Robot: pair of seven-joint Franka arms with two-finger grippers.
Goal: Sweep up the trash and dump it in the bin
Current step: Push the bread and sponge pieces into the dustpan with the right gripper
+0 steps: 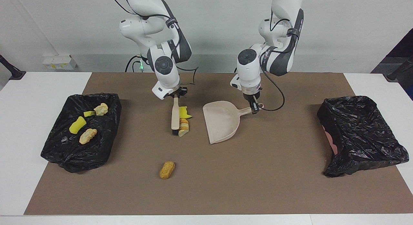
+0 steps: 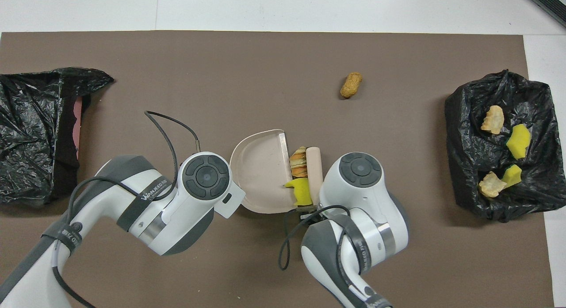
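Trash: yellow sponge chunk (image 1: 185, 112) and bread lump (image 1: 183, 127) on mat between brush (image 1: 175, 119) and dustpan (image 1: 222, 122) mouth, touching brush. Third lump (image 1: 167, 169) alone, farther from robots. Four scraps in black bin (image 1: 64, 150) at right arm's end. Right gripper (image 1: 176, 95) clenched on brush handle. Left gripper (image 1: 254, 108) clenched on dustpan handle.

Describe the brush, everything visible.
The brush is beige, plastic-looking, with a long rounded handle and short black bristles at its end farther from the robots. The right claw is shut on the handle's top end, so the brush hangs with its bristles down at the brown mat. Its side presses against two scraps, a striped tan bread-like lump and a yellow sponge chunk, which sit between it and the open edge of the dustpan.
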